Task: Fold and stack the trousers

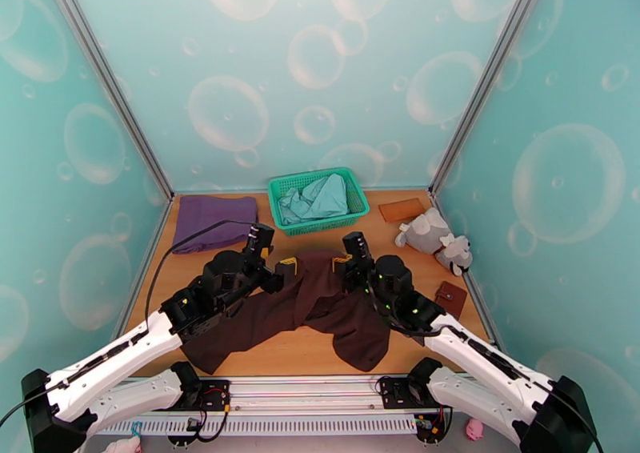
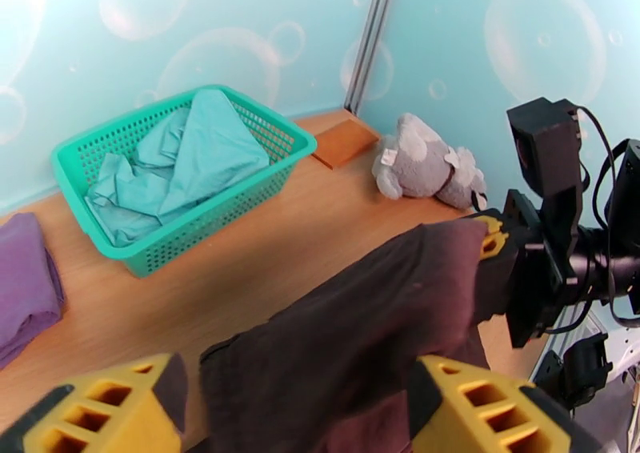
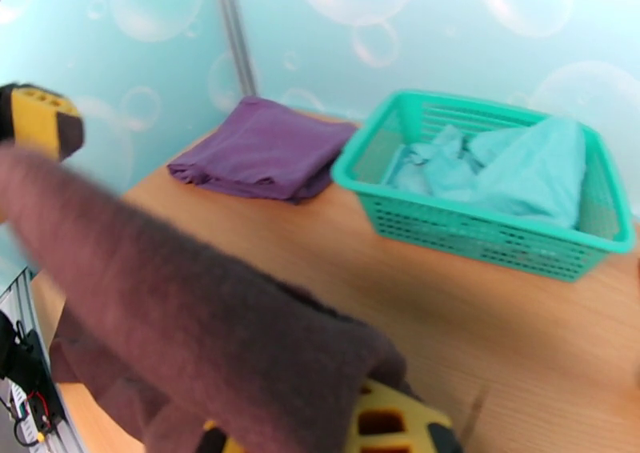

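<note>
Top view: the trousers (image 1: 320, 310) lie spread at centre frame, unfolded, legs toward the lower left and lower right. Left wrist view: the left gripper (image 2: 296, 410) stands apart, cloth between its fingers (image 2: 488, 410). Right wrist view: the right gripper (image 3: 320, 430), bottom of frame, is clamped on the trousers. Folding and stacking are both left to do, I think.

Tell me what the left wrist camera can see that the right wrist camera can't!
Left wrist, not right wrist: the grey plush toy and a flat brown pad. Both: the rail with wires at the near edge, the brown trousers, the green basket with the teal garment inside, the purple cloth and the wooden table.
</note>
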{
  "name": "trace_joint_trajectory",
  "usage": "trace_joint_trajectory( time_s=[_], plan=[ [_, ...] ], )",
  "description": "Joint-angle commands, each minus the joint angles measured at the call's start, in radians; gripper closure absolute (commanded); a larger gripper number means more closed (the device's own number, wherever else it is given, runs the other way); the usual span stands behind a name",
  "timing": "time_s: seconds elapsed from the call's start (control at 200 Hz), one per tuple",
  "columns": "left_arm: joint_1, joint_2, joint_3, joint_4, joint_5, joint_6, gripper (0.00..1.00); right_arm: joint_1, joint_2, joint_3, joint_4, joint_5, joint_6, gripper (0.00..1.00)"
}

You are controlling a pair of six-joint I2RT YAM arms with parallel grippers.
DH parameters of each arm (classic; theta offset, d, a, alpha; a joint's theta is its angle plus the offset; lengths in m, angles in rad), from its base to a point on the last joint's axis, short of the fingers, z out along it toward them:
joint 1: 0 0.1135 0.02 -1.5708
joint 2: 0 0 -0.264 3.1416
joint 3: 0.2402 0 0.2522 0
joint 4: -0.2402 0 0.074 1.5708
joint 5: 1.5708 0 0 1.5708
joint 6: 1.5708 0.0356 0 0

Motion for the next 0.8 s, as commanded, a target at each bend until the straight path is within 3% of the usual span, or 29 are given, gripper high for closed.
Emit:
trace_joint_trajectory(
  time_s=[0.0,0.215,0.33,0.565,0.675,0.795],
  plan=[
    [0.007,-0.031,-0.056,0.038,-0.071,-0.036,0.17,-0.041,-0.070,0.036,-0.055,-0.011,0.065,1.00],
    [0.006,0.005,-0.182,0.061,0.075,-0.093,0.18,-0.047,-0.173,-0.047,-0.079,-0.004,0.138,1.00],
    [-0.030,0.052,-0.231,0.085,0.181,-0.109,0.18,-0.052,-0.178,-0.013,-0.163,0.148,0.184,1.00],
    [-0.223,0.121,-0.301,0.050,-0.077,-0.152,0.12,-0.084,-0.176,0.116,-0.259,0.308,0.262,1.00],
    [-0.271,0.164,-0.330,0.035,-0.161,-0.179,0.01,-0.084,-0.163,0.179,-0.251,0.288,0.237,1.00],
    [-0.285,0.226,-0.351,0.050,-0.193,-0.213,0.01,-0.084,-0.155,0.249,-0.234,0.220,0.217,1.00]
  ],
)
